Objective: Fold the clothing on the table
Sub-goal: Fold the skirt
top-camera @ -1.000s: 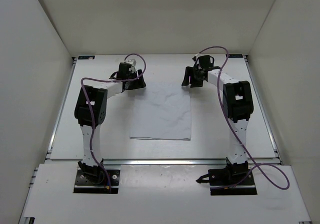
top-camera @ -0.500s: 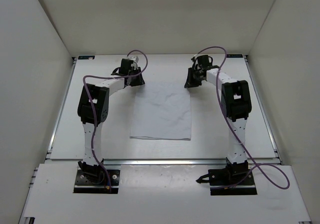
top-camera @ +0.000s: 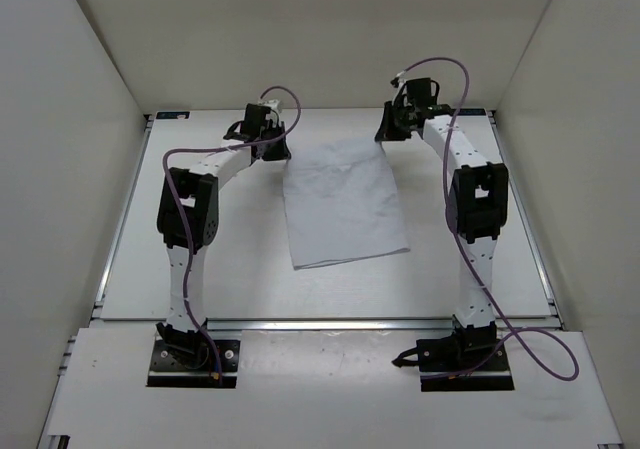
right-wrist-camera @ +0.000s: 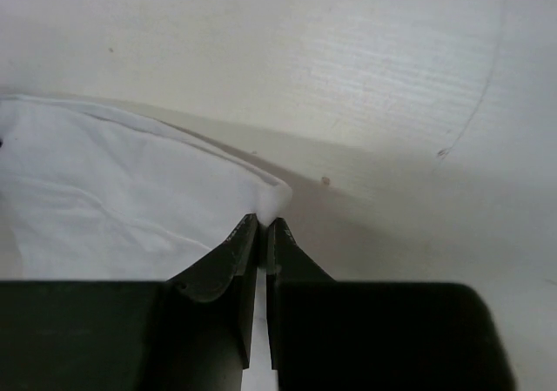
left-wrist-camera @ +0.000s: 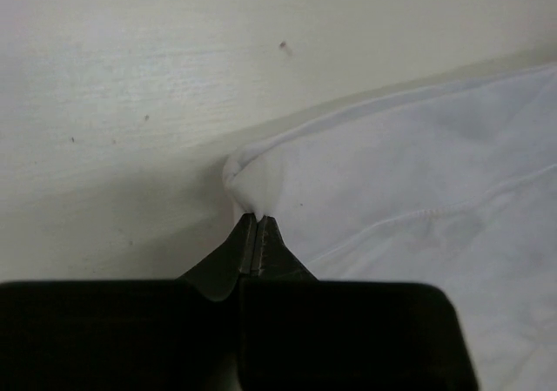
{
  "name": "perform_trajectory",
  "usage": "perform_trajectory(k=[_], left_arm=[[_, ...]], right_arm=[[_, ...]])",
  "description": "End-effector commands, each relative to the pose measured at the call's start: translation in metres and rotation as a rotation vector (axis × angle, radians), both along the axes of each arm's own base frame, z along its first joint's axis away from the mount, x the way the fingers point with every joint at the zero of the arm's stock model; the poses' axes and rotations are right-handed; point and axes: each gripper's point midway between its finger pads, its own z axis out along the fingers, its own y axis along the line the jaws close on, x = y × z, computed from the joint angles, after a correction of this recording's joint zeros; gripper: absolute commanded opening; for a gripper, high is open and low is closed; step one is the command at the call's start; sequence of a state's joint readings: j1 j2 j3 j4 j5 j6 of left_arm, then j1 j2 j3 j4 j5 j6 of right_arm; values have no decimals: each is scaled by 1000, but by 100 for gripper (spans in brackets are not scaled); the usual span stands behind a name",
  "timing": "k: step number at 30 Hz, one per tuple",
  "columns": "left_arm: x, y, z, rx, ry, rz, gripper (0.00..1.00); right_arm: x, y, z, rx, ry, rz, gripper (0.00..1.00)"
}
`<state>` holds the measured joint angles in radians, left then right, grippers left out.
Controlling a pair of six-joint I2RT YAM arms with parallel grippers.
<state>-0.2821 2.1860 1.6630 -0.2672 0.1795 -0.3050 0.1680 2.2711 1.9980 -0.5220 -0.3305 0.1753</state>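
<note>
Clothing (top-camera: 343,204) lay on the table (top-camera: 200,269), across its middle and toward the far side. It was a wrinkled white rectangle, skewed so that its near edge slanted up to the right. At its far left corner we found the left gripper (top-camera: 277,152), with its arm reaching out from the base at the near left. In the left wrist view its jaws were pressed together on a small bunched fold of the white fabric pinched at their tips, and a thin shadow ran under the cloth's edge beside them. A stitched seam crossed the fabric to the right of that pinch. Between the two arms the far edge of the garment ran up toward the right. At the far right corner sat the right gripper (top-camera: 385,132), its arm bent in toward the left. In the right wrist view its jaws were likewise clamped on a little peak of cloth, the rest spreading to the left, with bare tabletop beyond.
</note>
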Motion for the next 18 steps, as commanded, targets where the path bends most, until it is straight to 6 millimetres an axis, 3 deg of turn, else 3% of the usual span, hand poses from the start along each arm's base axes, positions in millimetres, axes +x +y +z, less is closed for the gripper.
perform_trajectory(k=[1, 2, 3, 4, 6, 7, 8, 9, 10, 11, 12, 13, 14, 15, 16, 17, 18], left_arm=[[21, -8, 115, -44, -215, -30, 0], [24, -7, 148, -56, -278, -34, 0], [24, -8, 162, -67, -303, -36, 0], [24, -4, 196, -69, -375, -28, 0], [16, -3, 251, -66, -483, -40, 0], [15, 3, 253, -49, -487, -38, 0], [8, 5, 271, -49, -514, -44, 0], [-3, 6, 280, -52, -526, -57, 0], [-10, 6, 281, -56, -526, -61, 0], [-28, 6, 289, -55, -541, -71, 0], [-48, 3, 287, -51, -548, -89, 0], [-69, 6, 311, -59, -610, -86, 0], [-84, -1, 277, -28, -560, -108, 0], [-106, 7, 267, -11, -562, -88, 0], [-126, 8, 276, -10, -606, -85, 0], [-142, 6, 238, 6, -540, -96, 0], [-163, 12, 218, -10, -504, -91, 0]], right_arm=[[19, -28, 126, 20, -262, -30, 0], [14, -32, 158, 34, -315, -31, 0], [7, -31, 184, 42, -364, -23, 0], [-2, -34, 216, 28, -435, -21, 0], [-17, -33, 232, -24, -502, -5, 0], [-28, -32, 250, -64, -555, -11, 0], [-41, -37, 257, -93, -585, -6, 0], [-49, -32, 240, -89, -551, 9, 0], [-66, -30, 255, -87, -580, 15, 0], [-84, -29, 250, -79, -578, 25, 0], [-96, -25, 222, -83, -534, 41, 0], [-115, -23, 244, -69, -605, 34, 0], [-141, -19, 232, -51, -590, 43, 0], [-153, -22, 193, -57, -532, 40, 0], [-174, -18, 207, -7, -587, 56, 0], [-196, -20, 176, 21, -526, 58, 0], [-212, -19, 145, 38, -452, 60, 0]])
